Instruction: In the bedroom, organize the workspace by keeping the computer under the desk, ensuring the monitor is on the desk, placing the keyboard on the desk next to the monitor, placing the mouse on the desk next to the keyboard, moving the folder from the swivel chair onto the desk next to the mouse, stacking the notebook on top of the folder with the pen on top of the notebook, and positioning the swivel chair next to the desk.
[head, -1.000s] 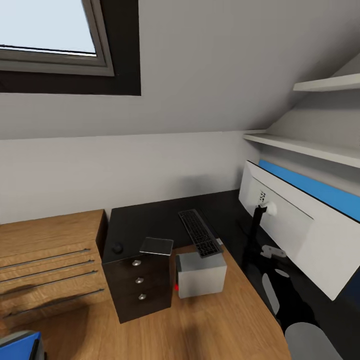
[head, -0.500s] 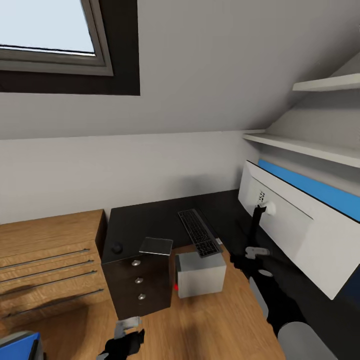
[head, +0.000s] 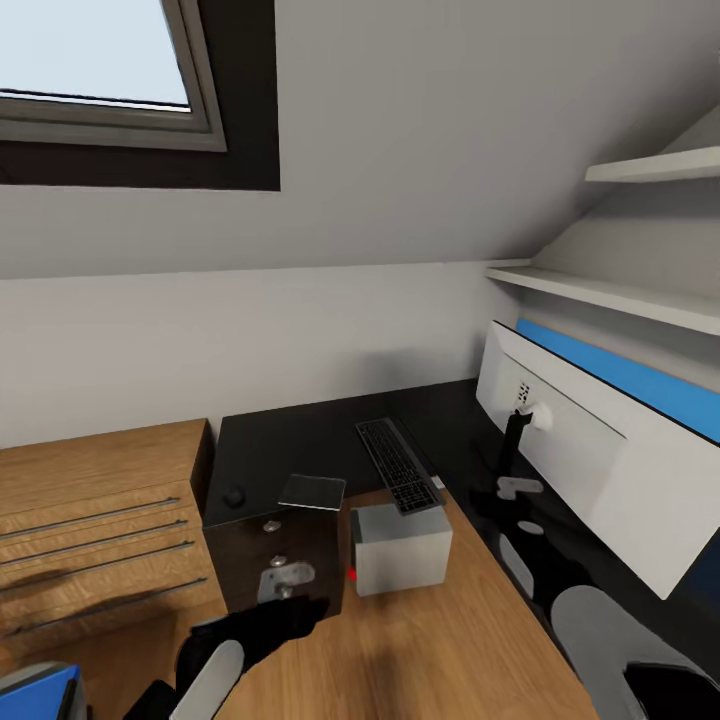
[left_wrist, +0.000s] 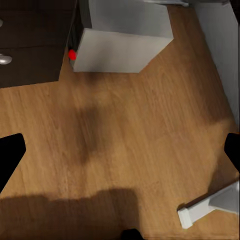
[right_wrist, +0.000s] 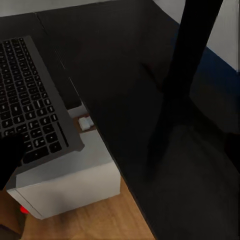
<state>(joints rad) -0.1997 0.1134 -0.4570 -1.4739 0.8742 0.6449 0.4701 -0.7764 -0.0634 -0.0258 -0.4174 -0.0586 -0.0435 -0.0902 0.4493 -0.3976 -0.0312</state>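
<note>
1. Plainly, the keyboard (head: 400, 465) is the weak spot. It lies on the black bench (head: 290, 440), and its near end appears to jut past the edge above the computer (head: 400, 548). A brush from the right arm could tip it onto the floor.
2. The right tool (head: 520, 490) hovers close to the monitor stand (right_wrist: 195, 50). I cannot tell how far apart its fingers are or whether it holds anything. A careless sweep here could knock the monitor (head: 580, 460) over.
3. The left tool (head: 285, 580) has its fingers (left_wrist: 10, 155) spread wide and is empty. It sits in front of the drawer unit (head: 275, 560), so driving forward could ram it into the drawers.
4. The notebook (head: 313, 492) rests on the bench corner above the drawers and the mouse (head: 235, 496) lies just beside it. A high reach by the left arm could push either one off.
5. The folder (head: 35, 690) is low at the robot's left, well apart from the bench, so turning the base could bump it.
</note>
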